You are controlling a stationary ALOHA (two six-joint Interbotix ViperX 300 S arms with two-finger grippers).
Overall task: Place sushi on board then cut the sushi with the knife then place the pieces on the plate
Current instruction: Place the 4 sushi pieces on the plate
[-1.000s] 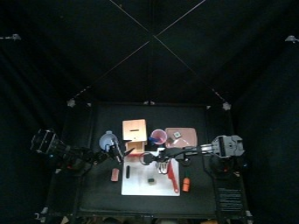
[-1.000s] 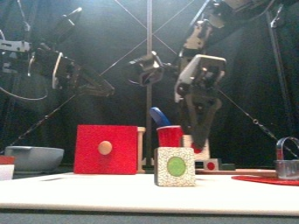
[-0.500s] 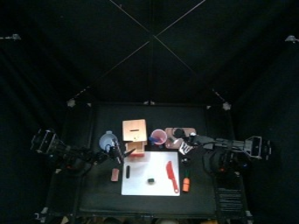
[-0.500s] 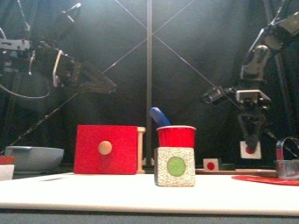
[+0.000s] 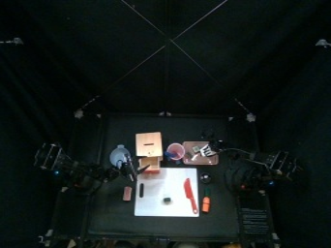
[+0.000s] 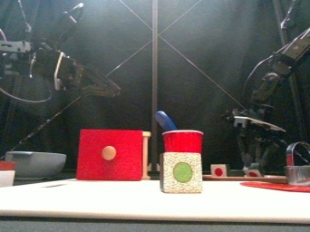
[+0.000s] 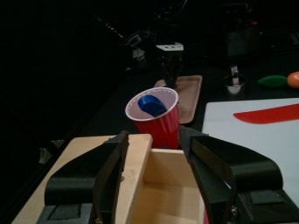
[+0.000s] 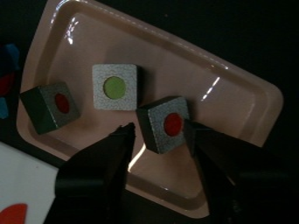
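Three bits of sushi lie flat on the pink tray (image 8: 228, 87) under my right gripper (image 8: 162, 131): a pale piece (image 8: 114, 86) with a green centre, a dark piece (image 8: 52, 103) with a red centre off to one side of it, and a second dark piece (image 8: 163, 125), also red in the middle, which sits right between my two jaws. Those jaws are spread wider than that piece and have hold of nothing; it rests on the tray floor, though I cannot tell whether a tip brushes its edge. A fourth piece (image 6: 182, 172) with a green centre stands alone on the white board (image 5: 155, 184), well apart from the tray, and the red knife (image 5: 189, 189) lies on the board just beside it. Close around the tray things are crowded: the red cup (image 6: 182, 142) with the blue knife (image 6: 164, 120) leaning in it stands just beside the tray, and the wooden box (image 5: 147, 143) is next to the cup on its other side. My left gripper (image 7: 156, 140) hangs over that box, jaws apart and empty. A blue-grey bowl (image 6: 34, 163) sits past the box at the far left, and an orange toy (image 5: 206, 203) lies just off the board's right edge.
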